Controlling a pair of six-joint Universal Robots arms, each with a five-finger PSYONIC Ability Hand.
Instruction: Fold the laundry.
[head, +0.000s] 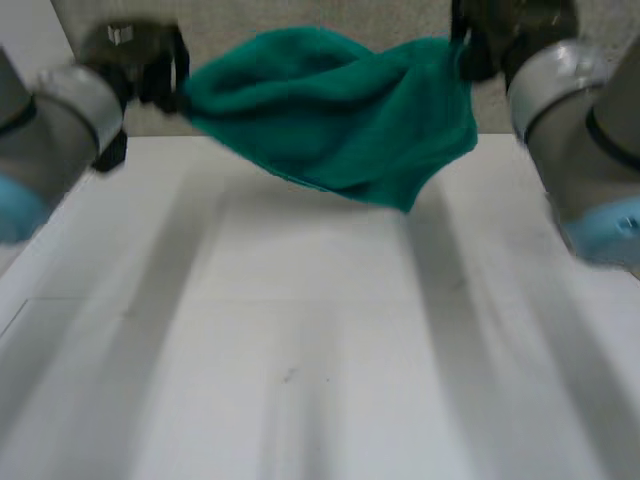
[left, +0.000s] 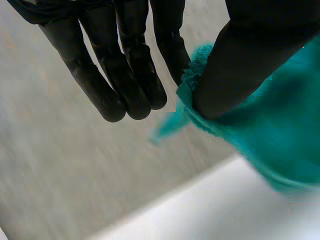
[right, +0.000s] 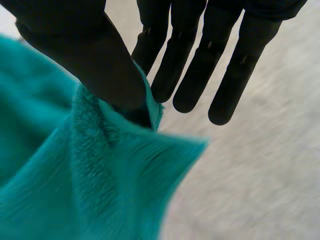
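A teal cloth (head: 340, 120), at the upper centre of the head view, is seen as thick terry with a soft, fuzzy, matt pile. The left hand (left: 125, 75) and the right hand (right: 200, 65) are covered in smooth black material with a faint sheen. The table (head: 300, 350) is finished in smooth, matt white. The left arm (head: 60, 125) and right arm (head: 575, 100) are cased in smooth grey shells with a dull shine. A matt, speckled grey backdrop (head: 420, 15) is seen along the upper edge.
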